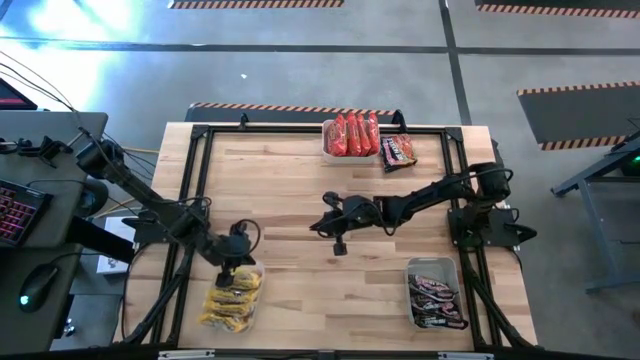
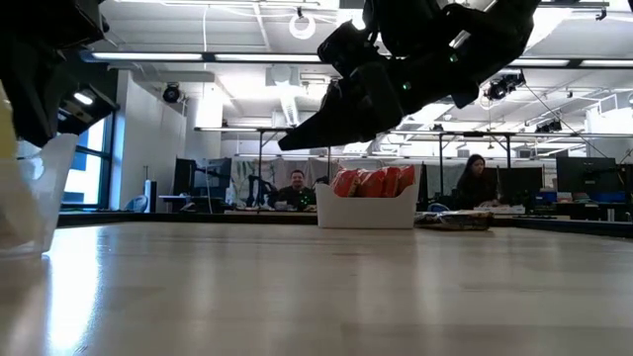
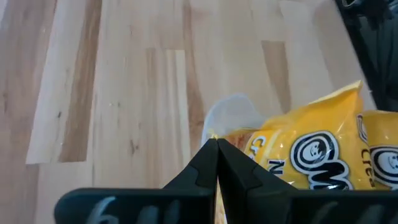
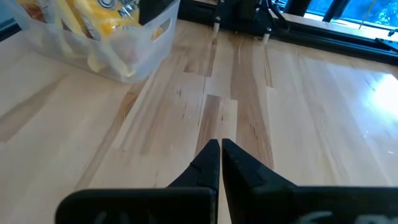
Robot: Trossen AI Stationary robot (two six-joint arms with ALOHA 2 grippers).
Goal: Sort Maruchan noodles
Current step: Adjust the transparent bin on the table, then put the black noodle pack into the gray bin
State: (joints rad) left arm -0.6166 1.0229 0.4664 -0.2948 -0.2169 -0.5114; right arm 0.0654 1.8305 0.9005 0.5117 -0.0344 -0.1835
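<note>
A pale wooden table (image 1: 330,200) fills the centre of the high view. Three clear plastic tubs stand on it: one at the upper middle (image 1: 328,150), one at the lower left (image 1: 252,300), one at the lower right (image 1: 412,270). A keyboard (image 1: 18,212) and mouse (image 1: 38,285) lie at far left. In the low view, two people (image 2: 296,188) (image 2: 475,181) sit behind.

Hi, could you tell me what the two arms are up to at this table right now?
They are sorting ramen packets by colour into clear tubs. The left gripper, fingers shut, is over the tub of yellow packets at the near left. The right gripper, also shut and empty, hovers over the bare middle of the table. Red packets fill the far tub, dark brown packets the near right one, and one brown packet lies loose beside the red tub.
</note>
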